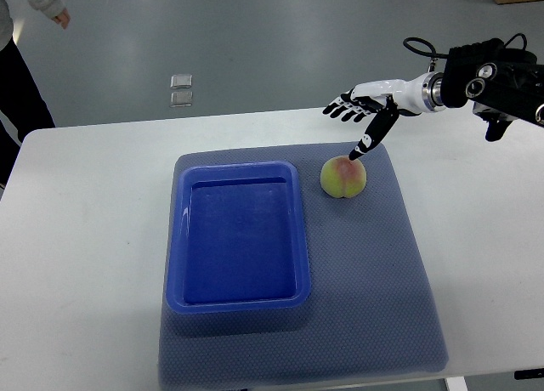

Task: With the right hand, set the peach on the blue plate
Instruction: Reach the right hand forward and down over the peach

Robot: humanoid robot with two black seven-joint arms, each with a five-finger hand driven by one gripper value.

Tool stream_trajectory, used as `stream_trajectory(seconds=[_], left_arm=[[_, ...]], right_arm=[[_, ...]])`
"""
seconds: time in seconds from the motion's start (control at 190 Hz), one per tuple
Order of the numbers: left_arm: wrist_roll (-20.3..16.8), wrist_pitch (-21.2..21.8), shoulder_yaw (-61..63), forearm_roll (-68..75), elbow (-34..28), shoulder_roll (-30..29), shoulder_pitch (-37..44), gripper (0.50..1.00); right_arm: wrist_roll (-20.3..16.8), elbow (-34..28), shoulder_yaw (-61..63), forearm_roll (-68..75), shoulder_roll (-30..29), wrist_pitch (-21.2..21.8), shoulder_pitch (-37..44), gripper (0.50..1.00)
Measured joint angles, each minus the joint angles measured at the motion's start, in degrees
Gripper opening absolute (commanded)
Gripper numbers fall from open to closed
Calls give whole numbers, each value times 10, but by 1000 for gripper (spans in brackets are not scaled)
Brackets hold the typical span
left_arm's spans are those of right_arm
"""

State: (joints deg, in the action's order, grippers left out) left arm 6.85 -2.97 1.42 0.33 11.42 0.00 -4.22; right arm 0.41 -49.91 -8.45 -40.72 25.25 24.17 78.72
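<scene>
A yellow-green peach (343,178) with a pink blush lies on the grey mat, just right of the blue plate (238,299), a deep rectangular tray with nothing in it. My right hand (358,119) reaches in from the right edge and hovers above and slightly behind the peach. Its fingers are spread, and the thumb (369,138) points down with its tip close to the top of the peach. It holds nothing. My left arm does not show.
The grey mat (382,289) lies on a white table (76,263). A person stands at the top left corner, with a hand (61,18) hanging over the floor. Two small clear squares (180,90) lie on the floor beyond the table.
</scene>
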Motion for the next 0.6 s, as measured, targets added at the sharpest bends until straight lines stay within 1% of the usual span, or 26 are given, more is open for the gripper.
stream_trajectory(seconds=[0.115, 0.315, 0.598], left_arm=[[0, 0, 0, 0, 0, 0, 0, 1000], [0, 0, 0, -1, 0, 0, 0, 1000], [1, 0, 1, -1, 1, 0, 0, 1000]], right_arm=[[-6, -8, -49, -9, -29, -2, 27, 930], [-6, 2, -93, -40, -79, -46, 24, 930], [-1, 20, -111, -83, -91, -65, -4, 921]])
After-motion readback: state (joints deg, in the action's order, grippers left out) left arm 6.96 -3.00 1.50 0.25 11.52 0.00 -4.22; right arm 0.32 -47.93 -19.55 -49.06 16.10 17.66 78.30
